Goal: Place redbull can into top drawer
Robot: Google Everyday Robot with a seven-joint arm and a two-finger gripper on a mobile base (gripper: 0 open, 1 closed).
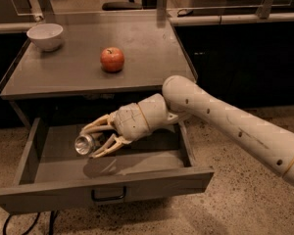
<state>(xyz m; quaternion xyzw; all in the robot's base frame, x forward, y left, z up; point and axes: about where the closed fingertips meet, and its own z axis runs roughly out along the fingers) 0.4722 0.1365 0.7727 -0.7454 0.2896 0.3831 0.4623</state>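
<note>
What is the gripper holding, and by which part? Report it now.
The gripper holds the redbull can by its sides, fingers around the body, the shiny top left free. The can lies sideways above the open top drawer.

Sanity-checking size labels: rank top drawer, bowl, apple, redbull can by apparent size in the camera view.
1. top drawer
2. bowl
3. apple and redbull can: unranked. The can points toward the camera and is partly hidden in the gripper, which holds it over the open drawer.

White arm (225,124) reaching in from the right, wrist (152,114) bent downward, gripper (93,142) low at centre-left — fingers (98,126) clasped on the redbull can (82,145).
</note>
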